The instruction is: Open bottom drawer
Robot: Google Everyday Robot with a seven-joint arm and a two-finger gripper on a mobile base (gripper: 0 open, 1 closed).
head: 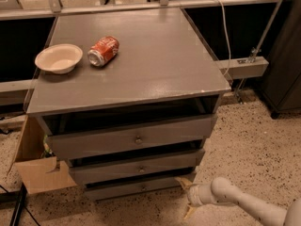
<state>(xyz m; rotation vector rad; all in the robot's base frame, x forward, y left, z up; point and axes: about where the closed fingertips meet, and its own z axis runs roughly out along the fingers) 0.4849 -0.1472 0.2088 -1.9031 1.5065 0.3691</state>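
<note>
The white arm (256, 207) reaches in low from the right. Its two-finger gripper (186, 198), fingers spread, sits just beside the right end of the slim matte-grey bottom drawer (136, 188).

On the cabinet top (160, 74) the bowl (59, 58) sits toward nine o'clock, near the left edge; the can (104, 51) lies on its side just beside the bowl, at its two o'clock; under the top, the top drawer (117, 141) is above the middle drawer (117, 170), which is above the bottom drawer (122, 190); a cardboard box (40, 175) stands on the floor at the cabinet's eight o'clock, against its left side; the gripper (186, 199) hangs low at five o'clock, just beside the bottom drawer's right end.
</note>
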